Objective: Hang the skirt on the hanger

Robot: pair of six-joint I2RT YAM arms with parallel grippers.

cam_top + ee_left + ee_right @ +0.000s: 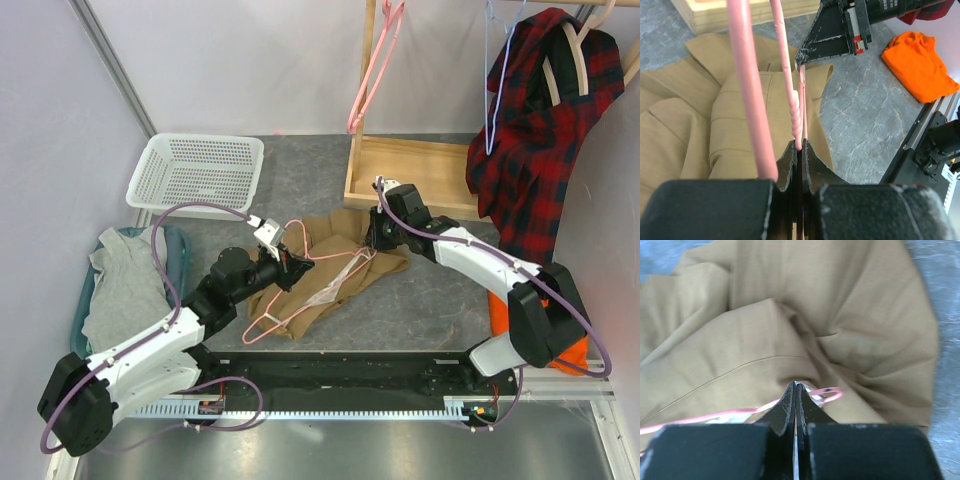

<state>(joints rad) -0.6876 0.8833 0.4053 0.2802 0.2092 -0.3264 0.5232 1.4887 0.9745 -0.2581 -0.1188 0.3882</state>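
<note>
The tan skirt (335,262) lies crumpled on the table's middle. The pink hanger (300,300) lies across it, hook toward my left arm. My left gripper (288,262) is shut on the hanger's twisted neck (798,120), with the skirt (740,120) below. My right gripper (371,243) is held above the skirt's right part. In the right wrist view it (795,385) is shut on a thin white strip at the skirt (790,305), right beside the hanger's looped end (829,393). Its fingers (822,37) also show in the left wrist view.
A white basket (197,172) stands back left and a wooden tray (410,175) behind the skirt. A second pink hanger (375,70), a light-blue hanger (497,70) and a plaid shirt (540,130) hang at the back. A grey garment (125,285) lies left, an orange cloth (920,65) right.
</note>
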